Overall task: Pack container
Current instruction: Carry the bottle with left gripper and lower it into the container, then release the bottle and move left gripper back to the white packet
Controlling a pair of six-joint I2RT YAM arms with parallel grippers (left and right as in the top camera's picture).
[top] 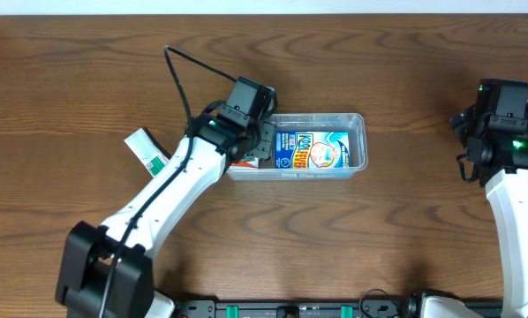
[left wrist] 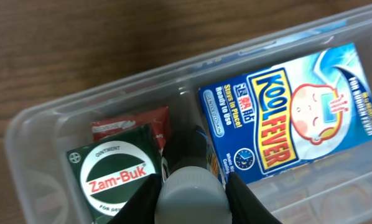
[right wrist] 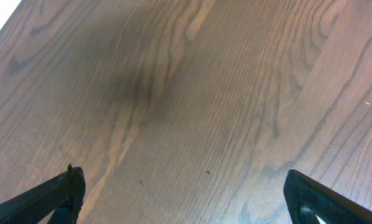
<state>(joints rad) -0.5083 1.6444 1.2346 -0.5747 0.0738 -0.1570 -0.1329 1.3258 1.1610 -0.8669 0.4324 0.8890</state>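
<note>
Mid-frame overhead, container (top: 321, 116) holds carton (left wrist: 292, 112) and green box (left wrist: 114, 174); left gripper (left wrist: 192, 208) grips capped bottle (left wrist: 191, 190) over the gap between them. Lower straight, release gently. Right gripper (right wrist: 183, 186) wide, far right.

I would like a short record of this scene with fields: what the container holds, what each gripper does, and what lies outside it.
container: clear tub, mid-table
inside: Kool Fever carton, Zam-Buk box, red packet
left gripper: shut on grey-capped bottle, between box and carton
right gripper: open, empty, over bare table
outside: white-green packet, left of container
</note>
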